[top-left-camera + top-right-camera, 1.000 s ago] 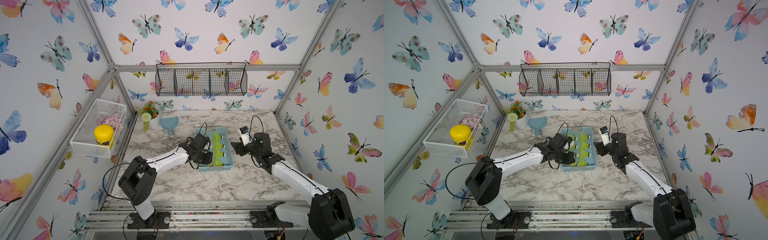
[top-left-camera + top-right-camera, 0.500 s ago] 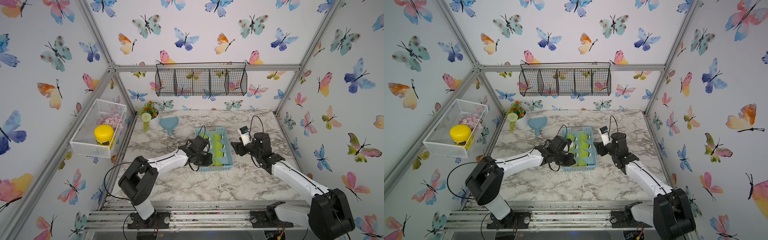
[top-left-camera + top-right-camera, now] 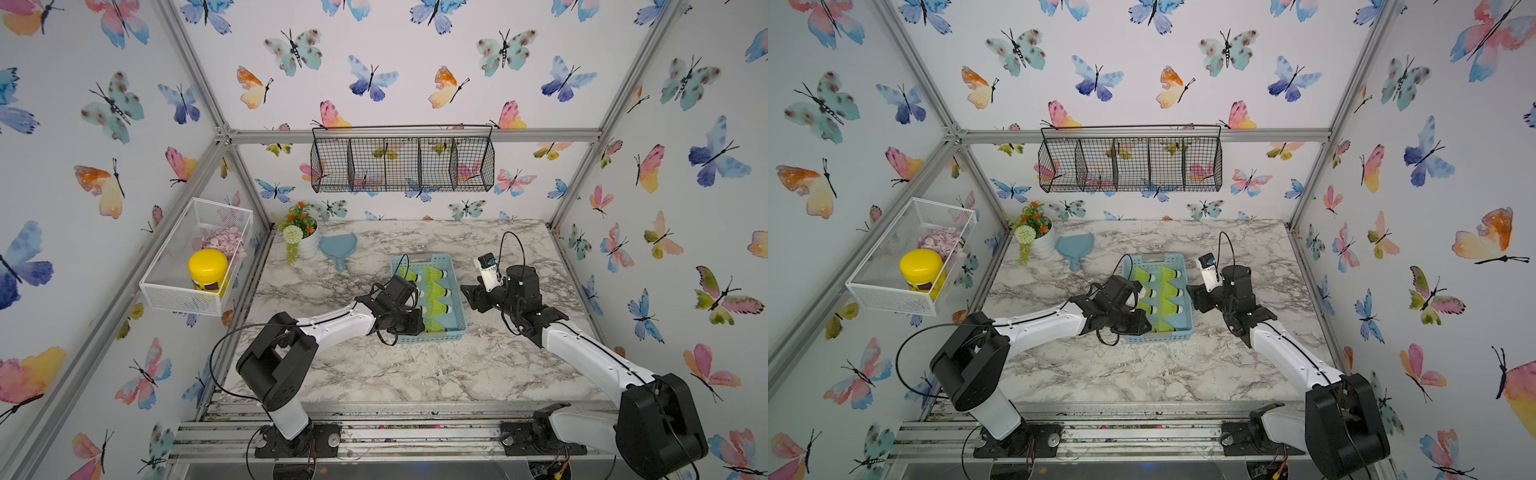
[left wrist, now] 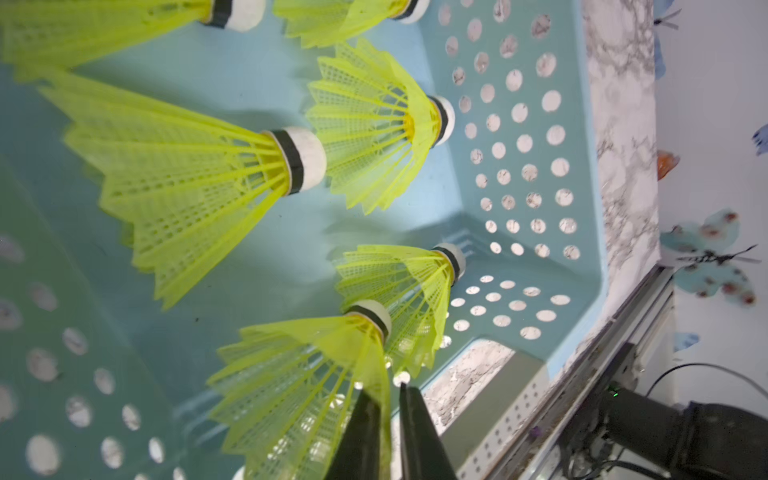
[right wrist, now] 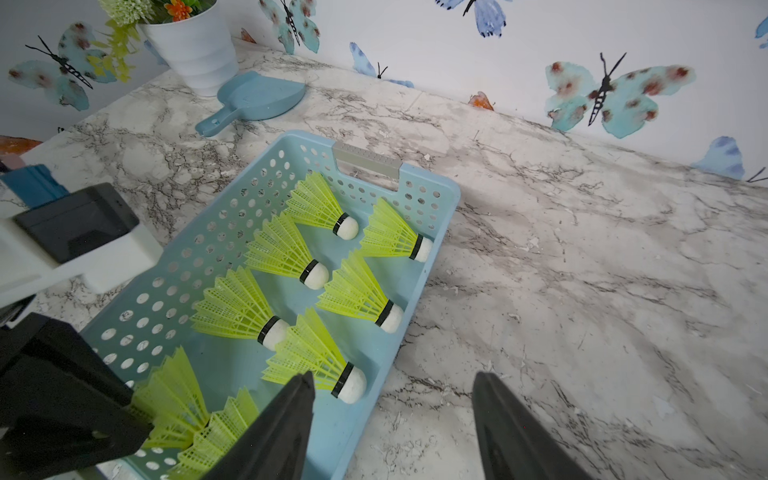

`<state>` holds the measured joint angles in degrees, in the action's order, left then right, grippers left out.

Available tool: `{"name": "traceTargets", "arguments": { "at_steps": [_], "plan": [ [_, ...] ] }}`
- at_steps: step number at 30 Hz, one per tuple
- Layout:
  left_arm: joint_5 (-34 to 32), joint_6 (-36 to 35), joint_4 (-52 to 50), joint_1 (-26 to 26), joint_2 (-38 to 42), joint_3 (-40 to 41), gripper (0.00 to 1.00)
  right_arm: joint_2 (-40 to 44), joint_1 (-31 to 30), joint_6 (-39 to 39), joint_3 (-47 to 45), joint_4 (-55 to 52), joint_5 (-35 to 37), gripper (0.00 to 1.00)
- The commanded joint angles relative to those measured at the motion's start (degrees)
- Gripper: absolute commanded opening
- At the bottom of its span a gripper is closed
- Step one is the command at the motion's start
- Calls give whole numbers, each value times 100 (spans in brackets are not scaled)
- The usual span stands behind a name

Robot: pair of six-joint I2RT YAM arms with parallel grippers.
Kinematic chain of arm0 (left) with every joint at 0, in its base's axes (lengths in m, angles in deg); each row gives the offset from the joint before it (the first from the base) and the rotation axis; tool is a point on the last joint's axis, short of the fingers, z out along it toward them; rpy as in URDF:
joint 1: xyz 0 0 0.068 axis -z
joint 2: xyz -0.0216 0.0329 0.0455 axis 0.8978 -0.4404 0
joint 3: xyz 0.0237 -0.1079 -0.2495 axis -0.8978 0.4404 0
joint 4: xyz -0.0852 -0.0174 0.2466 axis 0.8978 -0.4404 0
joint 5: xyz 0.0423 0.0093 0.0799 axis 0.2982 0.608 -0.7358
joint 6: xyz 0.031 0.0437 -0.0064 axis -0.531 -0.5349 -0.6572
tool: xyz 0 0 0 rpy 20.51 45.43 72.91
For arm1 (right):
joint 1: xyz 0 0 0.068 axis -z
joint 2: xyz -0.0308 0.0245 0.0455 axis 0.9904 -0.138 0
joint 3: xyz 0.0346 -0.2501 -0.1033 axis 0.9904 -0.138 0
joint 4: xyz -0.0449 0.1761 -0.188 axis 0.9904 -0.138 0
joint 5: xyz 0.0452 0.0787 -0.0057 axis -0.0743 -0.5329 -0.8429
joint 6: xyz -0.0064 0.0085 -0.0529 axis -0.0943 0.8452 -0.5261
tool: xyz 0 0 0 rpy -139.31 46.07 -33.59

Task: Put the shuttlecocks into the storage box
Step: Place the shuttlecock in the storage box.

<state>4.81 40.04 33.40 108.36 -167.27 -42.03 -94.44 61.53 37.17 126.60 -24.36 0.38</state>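
Left hand (image 4: 384, 388): low inside the near end of the box (image 4: 266, 266), jaws a sliver apart with the skirt edge of the nearest shuttlecock (image 4: 307, 386) between them. We cannot tell whether they pinch it or have let go.
Right hand (image 5: 392, 376): spread wide, empty, hovering just right of the box's near end.
Box: middle of the table (image 3: 374, 374), between our two arms.
Shuttlecocks (image 5: 291, 253): we count eight, all lying inside in two rows.
Stage: we judge this the last drop-off.
Risk one: the mesh skirt may snag on a finger as we lift — that would drag the shuttlecock over the low wall.
Risk two: a sideways exit could knock its neighbour (image 4: 399, 291) or shove the box.
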Motion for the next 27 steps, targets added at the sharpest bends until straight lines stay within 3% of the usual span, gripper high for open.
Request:
{"name": "traceTargets", "arguments": {
  "at_steps": [1, 7, 17, 27],
  "plan": [
    [-106, -2, -82, 41, 188, 15, 27, -47, 23, 29, -3, 41, -89, 67],
    [-655, -212, -599, 141, 217, -309, 40, -62, 23, 39, 6, 38, -113, 67],
    [-1630, -600, -1697, 494, 40, -1054, 47, -27, 23, 37, -30, 32, -97, 67],
    [-2097, -713, -2031, 571, 344, -1081, 49, 57, 23, 52, -69, 36, 117, 67]
  ]
}}
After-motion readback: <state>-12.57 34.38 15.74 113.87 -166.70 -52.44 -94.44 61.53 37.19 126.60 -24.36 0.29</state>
